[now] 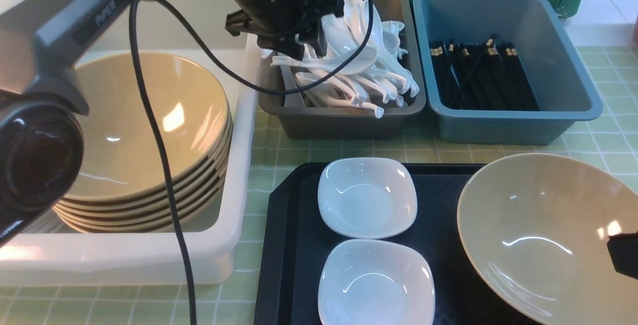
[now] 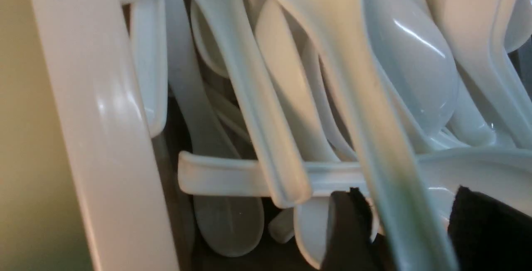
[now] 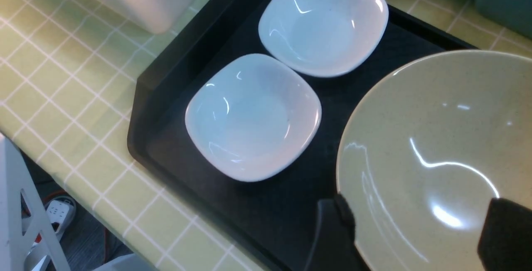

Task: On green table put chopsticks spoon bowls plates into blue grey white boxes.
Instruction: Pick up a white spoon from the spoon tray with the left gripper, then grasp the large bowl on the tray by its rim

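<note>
My left gripper (image 1: pixel 294 41) hangs over the grey box (image 1: pixel 344 115), which is heaped with white spoons (image 1: pixel 359 61). In the left wrist view its fingers (image 2: pixel 345 229) stand apart, and a spoon handle (image 2: pixel 374 138) runs between them onto the pile. My right gripper (image 3: pixel 415 237) is open, with its jaws well above a beige bowl (image 3: pixel 436 138) on the black tray (image 3: pixel 249 204). Two white plates (image 1: pixel 367 196) (image 1: pixel 376 282) lie on the tray beside that bowl (image 1: pixel 538 235). Black chopsticks (image 1: pixel 478 76) fill the blue box (image 1: pixel 503 125).
The large white tub (image 1: pixel 239 165) on the left holds a stack of several beige bowls (image 1: pixel 144 130). Its rim (image 2: pixel 104 138) runs right beside the spoon box. The green checked table (image 1: pixel 598 145) shows between the boxes and the tray. The left arm's cable hangs across the tub.
</note>
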`<control>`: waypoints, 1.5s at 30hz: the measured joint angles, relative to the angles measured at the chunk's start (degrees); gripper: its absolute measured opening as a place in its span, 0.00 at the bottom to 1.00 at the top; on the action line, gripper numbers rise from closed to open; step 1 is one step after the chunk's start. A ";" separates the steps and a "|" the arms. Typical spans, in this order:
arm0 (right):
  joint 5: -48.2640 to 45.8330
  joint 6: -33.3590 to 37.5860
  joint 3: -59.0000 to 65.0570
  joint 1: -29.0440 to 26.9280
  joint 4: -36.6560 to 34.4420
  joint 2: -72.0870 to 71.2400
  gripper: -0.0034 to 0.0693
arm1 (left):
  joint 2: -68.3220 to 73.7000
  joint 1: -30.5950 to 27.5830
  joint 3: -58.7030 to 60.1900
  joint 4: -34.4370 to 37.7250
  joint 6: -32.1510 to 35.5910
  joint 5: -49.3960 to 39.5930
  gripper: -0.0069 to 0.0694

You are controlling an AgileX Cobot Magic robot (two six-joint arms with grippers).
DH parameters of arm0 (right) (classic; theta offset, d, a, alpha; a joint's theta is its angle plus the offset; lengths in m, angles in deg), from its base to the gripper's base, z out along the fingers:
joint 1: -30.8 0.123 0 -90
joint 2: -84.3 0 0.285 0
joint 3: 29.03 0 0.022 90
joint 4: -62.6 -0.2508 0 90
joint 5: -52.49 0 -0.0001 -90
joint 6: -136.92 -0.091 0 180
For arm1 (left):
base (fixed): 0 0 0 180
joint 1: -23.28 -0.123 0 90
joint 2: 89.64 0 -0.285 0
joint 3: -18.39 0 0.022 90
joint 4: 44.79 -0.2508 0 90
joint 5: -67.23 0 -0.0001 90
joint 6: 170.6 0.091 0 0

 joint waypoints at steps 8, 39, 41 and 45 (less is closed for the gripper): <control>-0.77 -0.07 0.00 0.00 4.92 -0.35 0.67 | -4.53 0.17 0.00 2.21 5.70 -5.74 0.86; -7.95 -16.63 0.00 0.00 16.91 -3.67 0.08 | 8.18 23.01 5.71 16.64 22.40 -5.40 0.39; -7.89 -16.63 0.00 0.00 16.91 -3.67 0.08 | 8.18 22.95 5.70 18.00 23.24 -5.72 0.19; -7.84 -16.63 0.00 0.00 16.91 -3.67 0.08 | 8.18 22.90 4.69 19.76 23.99 -6.58 0.11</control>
